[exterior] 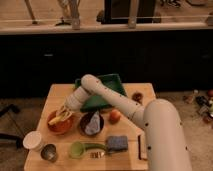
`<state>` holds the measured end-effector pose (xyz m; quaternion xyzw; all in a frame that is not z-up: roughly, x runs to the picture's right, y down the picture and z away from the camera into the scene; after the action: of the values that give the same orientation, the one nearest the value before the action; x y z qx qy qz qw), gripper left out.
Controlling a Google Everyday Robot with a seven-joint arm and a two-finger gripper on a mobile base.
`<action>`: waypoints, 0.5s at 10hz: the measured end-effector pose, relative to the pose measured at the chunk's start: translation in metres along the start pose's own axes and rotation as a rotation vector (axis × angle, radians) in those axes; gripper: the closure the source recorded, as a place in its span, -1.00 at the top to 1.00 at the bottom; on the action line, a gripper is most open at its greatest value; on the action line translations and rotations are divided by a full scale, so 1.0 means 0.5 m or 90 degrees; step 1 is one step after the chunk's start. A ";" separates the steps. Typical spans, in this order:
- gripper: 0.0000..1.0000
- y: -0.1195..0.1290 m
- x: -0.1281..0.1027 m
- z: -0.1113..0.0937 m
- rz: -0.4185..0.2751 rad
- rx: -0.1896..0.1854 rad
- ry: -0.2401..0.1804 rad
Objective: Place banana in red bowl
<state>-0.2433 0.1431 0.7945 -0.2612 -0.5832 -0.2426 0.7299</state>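
Observation:
The red bowl stands on the left part of the wooden table. The pale-yellow banana lies across the bowl's opening, inside its rim. My gripper hangs directly over the bowl, its tip at the banana. The white arm reaches to it from the lower right, passing over the green tray.
A dark brown bowl with a grey-blue object stands right of the red bowl. Also here are an orange fruit, a white cup, a metal cup, a green scoop and a blue sponge.

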 end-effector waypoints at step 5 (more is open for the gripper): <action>0.60 0.010 -0.006 -0.009 0.001 0.009 -0.002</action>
<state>-0.2374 0.1438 0.7902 -0.2571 -0.5860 -0.2375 0.7308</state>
